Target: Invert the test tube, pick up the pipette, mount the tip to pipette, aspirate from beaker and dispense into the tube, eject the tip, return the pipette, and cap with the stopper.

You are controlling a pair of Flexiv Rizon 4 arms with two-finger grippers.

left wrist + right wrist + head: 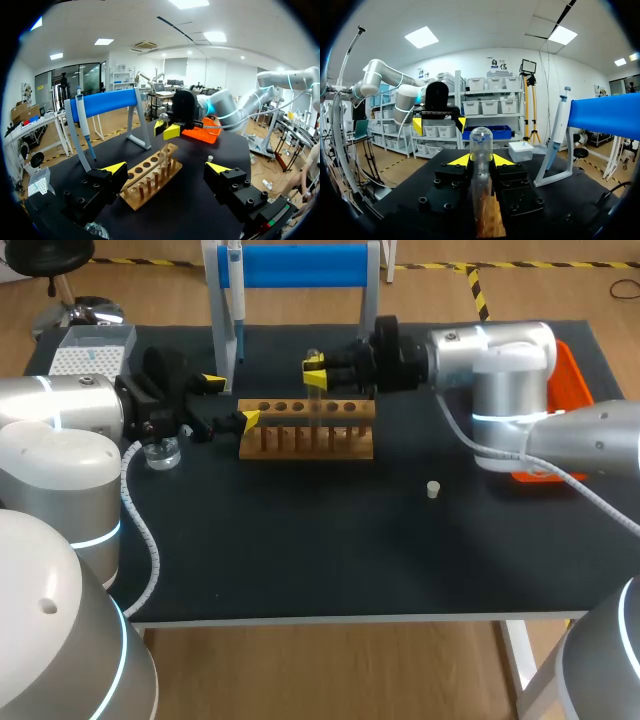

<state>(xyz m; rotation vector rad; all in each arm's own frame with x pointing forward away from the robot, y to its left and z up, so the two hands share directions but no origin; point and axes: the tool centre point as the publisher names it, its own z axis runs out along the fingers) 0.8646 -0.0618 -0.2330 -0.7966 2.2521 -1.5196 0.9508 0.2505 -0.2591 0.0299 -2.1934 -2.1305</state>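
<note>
Test tube [481,150] stands rounded end up, pinched between the fingers of the right pincer [316,375], over the middle holes of the wooden rack [305,430]. Nearest me, the stopper [433,489] lies alone at the rack's four o'clock. Farther in, the left pincer [165,167] gapes wide and empty at the rack's nine o'clock, the beaker [160,452] close beside it. Beyond, the pipette [235,280] hangs on its stand at eleven o'clock. I'd worry the tube's mouth catches the rack's top during the turn, or the smooth glass slips.
</note>
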